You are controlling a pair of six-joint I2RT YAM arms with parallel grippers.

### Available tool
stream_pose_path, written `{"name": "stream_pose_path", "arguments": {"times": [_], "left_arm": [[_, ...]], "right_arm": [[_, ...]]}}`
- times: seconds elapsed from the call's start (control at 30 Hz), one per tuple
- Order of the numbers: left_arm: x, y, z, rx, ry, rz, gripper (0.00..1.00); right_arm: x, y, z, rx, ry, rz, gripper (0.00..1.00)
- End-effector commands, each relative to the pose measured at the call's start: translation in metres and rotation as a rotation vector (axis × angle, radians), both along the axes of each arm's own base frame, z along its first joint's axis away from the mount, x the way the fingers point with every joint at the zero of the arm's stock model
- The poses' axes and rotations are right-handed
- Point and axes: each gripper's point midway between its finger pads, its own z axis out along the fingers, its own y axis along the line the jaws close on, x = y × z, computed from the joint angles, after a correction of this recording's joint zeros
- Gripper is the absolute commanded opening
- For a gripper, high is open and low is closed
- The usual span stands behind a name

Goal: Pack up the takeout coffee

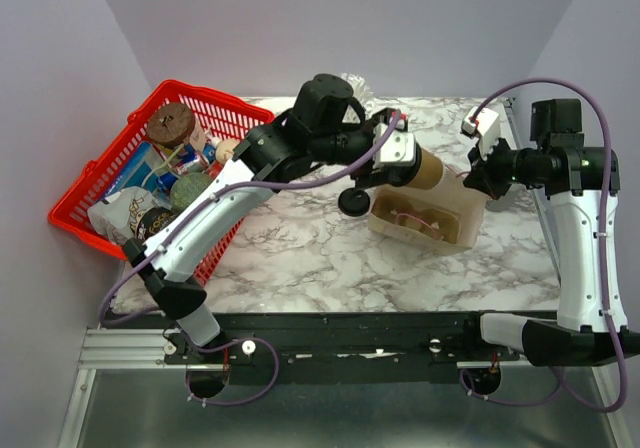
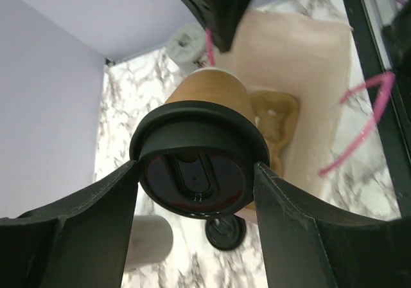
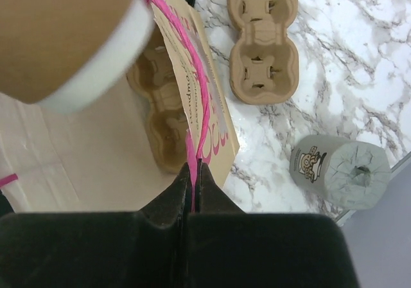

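My left gripper (image 1: 410, 164) is shut on the takeout coffee, a tan paper cup (image 1: 428, 169) with its black lid (image 2: 196, 166) on. It holds the cup tilted, bottom first, over the open paper bag (image 1: 455, 230). In the left wrist view both fingers (image 2: 96, 224) press the lid's sides. In the right wrist view the cup (image 3: 58, 37) hangs above the bag's mouth. My right gripper (image 1: 472, 176) is shut on the bag's pink handle (image 3: 196, 101) and holds that side up. A brown pulp carrier (image 3: 157, 101) lies inside the bag.
A second black lid (image 1: 355, 201) lies on the marble just left of the bag. A second pulp carrier (image 3: 263, 44) and a grey roll lie beyond the bag. A red basket (image 1: 220, 98) of groceries stands at far left.
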Motion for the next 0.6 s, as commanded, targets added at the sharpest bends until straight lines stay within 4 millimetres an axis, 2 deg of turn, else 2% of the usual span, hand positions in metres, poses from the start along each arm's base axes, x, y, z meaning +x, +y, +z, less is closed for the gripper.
{"name": "stream_pose_path", "arguments": {"times": [0.0, 0.07, 0.13, 0.2, 0.23, 0.27, 0.57], "left_arm": [[-0.021, 0.028, 0.025, -0.067, -0.101, 0.037, 0.0], [-0.03, 0.036, 0.024, -0.063, -0.137, 0.031, 0.0], [-0.041, 0.034, 0.016, -0.012, -0.199, -0.016, 0.0], [-0.045, 0.033, 0.002, 0.044, -0.203, -0.03, 0.0], [-0.045, 0.027, -0.007, 0.071, -0.196, -0.048, 0.0], [-0.047, 0.026, -0.009, 0.098, -0.21, -0.069, 0.0], [-0.042, -0.006, -0.043, 0.301, -0.311, -0.194, 0.0]], "right_arm": [[-0.003, 0.002, 0.0, 0.016, 0.0, -0.023, 0.01], [-0.004, 0.003, -0.003, 0.02, 0.008, -0.026, 0.01], [-0.005, 0.004, 0.004, 0.025, -0.01, -0.025, 0.01], [-0.006, 0.004, 0.009, 0.025, -0.03, -0.031, 0.01], [-0.006, 0.003, 0.011, 0.021, -0.04, -0.034, 0.0], [-0.008, 0.009, 0.013, 0.018, -0.049, -0.01, 0.01], [-0.012, 0.012, 0.019, -0.005, -0.08, 0.0, 0.01]]}}
